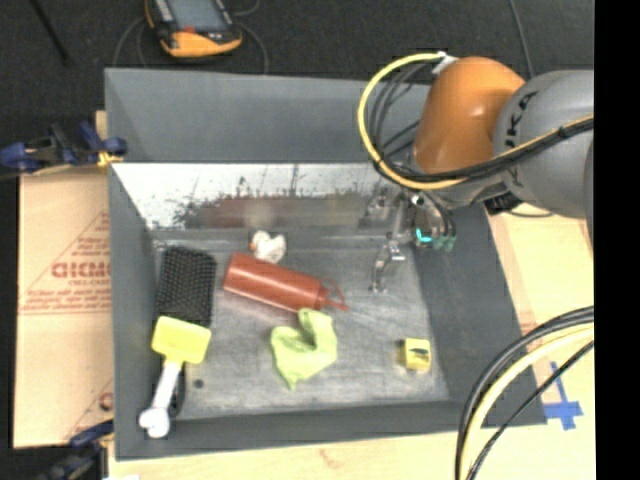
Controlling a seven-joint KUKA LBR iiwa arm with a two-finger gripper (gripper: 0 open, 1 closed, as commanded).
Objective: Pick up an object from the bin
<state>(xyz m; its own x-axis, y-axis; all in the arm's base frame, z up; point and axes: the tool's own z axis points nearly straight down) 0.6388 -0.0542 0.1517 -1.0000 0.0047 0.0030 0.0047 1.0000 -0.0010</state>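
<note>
- Red bottle: you had it lying on its side in the middle of the bin, nozzle pointing right.
- Gripper: it hung over bare floor just right of that nozzle, apart from it. You could not tell from this view whether it stood open or closed.
- Green cloth lay in front of the bottle, and a small yellow block sat front right.

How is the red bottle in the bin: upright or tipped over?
Tipped over: the red bottle lies lengthwise on the bin floor, its narrow tip pointing toward the view's right.
</note>
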